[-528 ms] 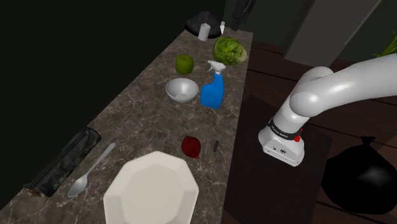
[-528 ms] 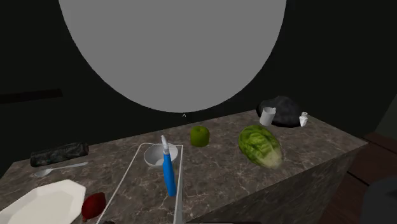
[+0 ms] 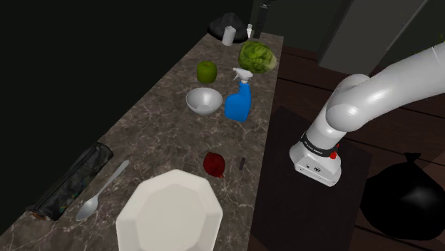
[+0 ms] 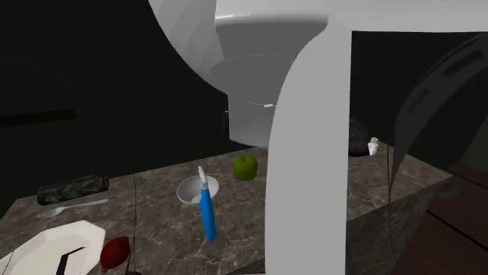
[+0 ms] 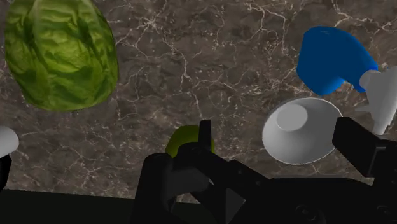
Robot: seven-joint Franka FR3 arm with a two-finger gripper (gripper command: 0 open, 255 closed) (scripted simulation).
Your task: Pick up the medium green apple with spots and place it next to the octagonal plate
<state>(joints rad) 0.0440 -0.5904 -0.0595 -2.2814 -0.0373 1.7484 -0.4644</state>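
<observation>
In the upper middle of the shoulder view, the round green apple [image 3: 206,70] sits on the dark veined marble counter [image 3: 164,135]. It is just above the round white bowl [image 3: 204,100] and to the left of the leafy green lettuce head [image 3: 258,56]. The white octagonal plate [image 3: 171,214] lies well apart from it, at the bottom edge of the frame.

I judge the step in hand to be the reach. In the wrist view the black two-finger gripper [image 5: 283,143] hangs above the counter, its fingers apart with nothing clasped, and the apple peeps out beside one of them. To do this well, the hand should centre over the apple before descending and straddle its widest part. It should also stay clear of the bowl and the blue plastic spray bottle [image 3: 239,100] close by, since a round fruit may roll if nudged off-centre.

Much is hard to read. In the wrist view the gripper's black body covers part of the apple, and I can make out no spots on the fruit. In the second exterior view the white arm [image 4: 305,156] blocks a band of the counter right of centre, and the plate is cut off at lower left. The shoulder view also crops the plate's near rim.
</observation>
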